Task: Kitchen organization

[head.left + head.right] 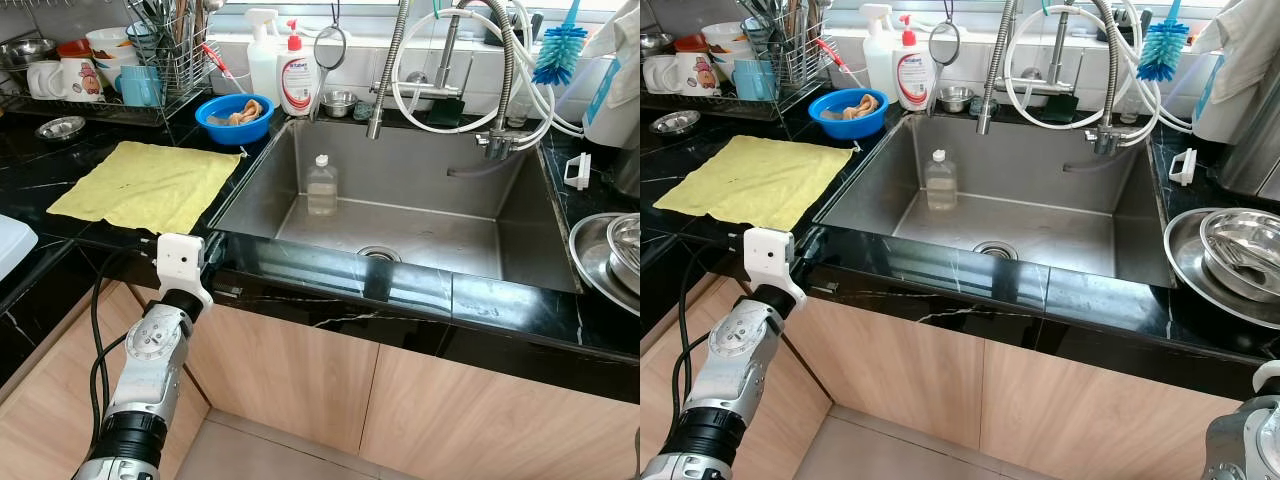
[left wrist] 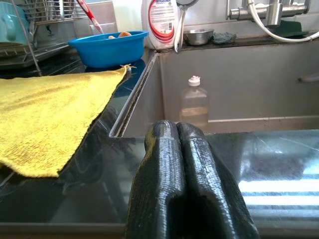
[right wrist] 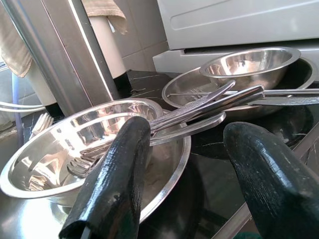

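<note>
Ahead of your left claw [image 2: 178, 130], whose fingers were pressed together at the desk [image 1: 300, 275] edge, a plastic bottle [image 1: 322, 186] stood in the sink [image 1: 420, 235]. Your right claw [image 3: 187, 149] was spread before steel bowls [image 3: 75, 144] holding cutlery [image 3: 199, 107].

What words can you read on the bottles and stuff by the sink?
Soap bottle with the red pump: its red and white label has writing, too blurred to read.
White spray bottle: no words visible.
Clear bottle in the sink: no label to read.
Mug: a picture, no readable words.
</note>
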Controlling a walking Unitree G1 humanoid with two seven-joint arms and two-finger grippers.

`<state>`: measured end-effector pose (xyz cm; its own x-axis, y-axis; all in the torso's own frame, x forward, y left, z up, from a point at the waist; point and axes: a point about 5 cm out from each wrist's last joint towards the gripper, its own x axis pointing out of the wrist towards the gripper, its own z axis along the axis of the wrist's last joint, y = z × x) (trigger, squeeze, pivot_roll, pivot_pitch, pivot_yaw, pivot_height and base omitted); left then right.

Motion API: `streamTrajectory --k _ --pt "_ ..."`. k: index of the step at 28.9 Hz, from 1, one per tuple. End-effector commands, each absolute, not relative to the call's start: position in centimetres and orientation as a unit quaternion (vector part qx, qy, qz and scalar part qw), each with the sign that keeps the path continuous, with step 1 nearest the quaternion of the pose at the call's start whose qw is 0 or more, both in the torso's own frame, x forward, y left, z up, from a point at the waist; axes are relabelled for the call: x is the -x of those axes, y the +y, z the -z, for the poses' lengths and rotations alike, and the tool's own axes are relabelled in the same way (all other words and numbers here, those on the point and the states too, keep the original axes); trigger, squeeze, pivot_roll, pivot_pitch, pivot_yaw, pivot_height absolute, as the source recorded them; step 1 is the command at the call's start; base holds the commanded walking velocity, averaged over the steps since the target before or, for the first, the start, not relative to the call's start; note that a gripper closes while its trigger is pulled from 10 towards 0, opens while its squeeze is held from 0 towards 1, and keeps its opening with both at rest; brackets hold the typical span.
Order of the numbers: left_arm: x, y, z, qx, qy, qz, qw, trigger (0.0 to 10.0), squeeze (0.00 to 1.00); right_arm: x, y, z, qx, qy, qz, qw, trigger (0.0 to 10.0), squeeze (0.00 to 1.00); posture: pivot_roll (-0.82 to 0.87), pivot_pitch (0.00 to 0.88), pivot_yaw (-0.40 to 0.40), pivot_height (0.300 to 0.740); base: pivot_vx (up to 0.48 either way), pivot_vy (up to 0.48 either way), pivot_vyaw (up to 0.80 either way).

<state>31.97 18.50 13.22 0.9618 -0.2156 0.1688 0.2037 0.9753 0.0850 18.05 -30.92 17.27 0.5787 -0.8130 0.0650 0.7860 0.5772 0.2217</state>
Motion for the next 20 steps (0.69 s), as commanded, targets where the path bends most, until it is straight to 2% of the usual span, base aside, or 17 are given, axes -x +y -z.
streamTrajectory --k 1,3,4,5,6,7,8,9,17,18,19,20 --pt "-31.69 18.60 -13.43 -0.049 -0.090 0.108 0.989 10.0 0.00 -18.16 -31.15 -17.39 -0.087 -0.084 0.455 0.882 4.4 0.00 -0.06 0.000 0.038 0.740 0.000 0.000 0.00" --pt "-31.61 18.68 -13.28 -0.049 -0.087 0.107 0.989 10.0 0.00 -18.26 -31.10 -17.42 -0.087 -0.085 0.454 0.883 1.8 0.00 -0.06 0.000 0.037 0.740 0.000 0.000 0.00" --pt "-31.60 18.71 -13.21 -0.051 -0.086 0.107 0.989 10.0 0.00 -18.35 -31.07 -17.44 -0.087 -0.085 0.453 0.883 1.1 0.00 -0.06 0.000 0.036 0.740 0.000 0.000 0.00" --pt "-31.67 18.76 -13.32 -0.052 -0.087 0.107 0.989 10.0 0.00 -18.49 -31.07 -17.48 -0.088 -0.087 0.451 0.884 0.0 0.00 -0.06 0.000 0.037 0.740 0.000 0.000 0.00" --pt "-31.74 18.80 -13.44 -0.052 -0.088 0.107 0.989 10.0 0.00 -18.54 -31.08 -17.49 -0.087 -0.088 0.451 0.884 0.0 0.00 -0.06 0.000 0.037 0.740 0.000 0.000 0.00" --pt "-31.78 18.83 -13.55 -0.052 -0.090 0.106 0.989 10.0 0.00 -18.54 -31.11 -17.51 -0.085 -0.088 0.452 0.884 1.2 0.00 -0.06 0.000 0.038 0.740 0.000 0.000 0.00" --pt "-31.84 18.87 -13.65 -0.053 -0.091 0.105 0.989 10.0 0.00 -18.55 -31.12 -17.54 -0.081 -0.087 0.452 0.884 8.1 0.00 -0.06 0.000 0.039 0.740 0.000 0.000 0.00" --pt "-31.86 18.89 -13.65 -0.053 -0.091 0.105 0.989 10.0 0.00 -18.57 -31.11 -17.57 -0.078 -0.088 0.452 0.884 10.0 0.00 -0.06 0.000 0.040 0.740 0.000 0.000 0.00" --pt "-31.83 18.97 -13.58 -0.055 -0.088 0.105 0.989 10.0 0.00 -18.53 -31.11 -17.50 -0.081 -0.088 0.454 0.883 10.0 0.00 -0.06 0.000 0.041 0.740 0.000 0.000 0.00" --pt "-31.81 18.98 -13.58 -0.056 -0.088 0.105 0.989 10.0 0.00 -18.54 -31.10 -17.52 -0.082 -0.089 0.454 0.883 4.4 0.00 -0.05 0.000 0.041 0.740 0.000 0.000 0.00" --pt "-31.80 19.00 -13.56 -0.057 -0.087 0.105 0.989 10.0 0.00 -18.57 -31.09 -17.53 -0.082 -0.090 0.454 0.883 2.7 0.00 -0.05 0.000 0.042 0.740 0.000 0.000 0.00" --pt "-31.80 19.00 -13.57 -0.057 -0.087 0.105 0.989 10.0 0.00 -18.59 -31.07 -17.53 -0.083 -0.091 0.454 0.882 0.0 0.00 -0.06 0.000 0.042 0.740 0.000 0.000 0.00"
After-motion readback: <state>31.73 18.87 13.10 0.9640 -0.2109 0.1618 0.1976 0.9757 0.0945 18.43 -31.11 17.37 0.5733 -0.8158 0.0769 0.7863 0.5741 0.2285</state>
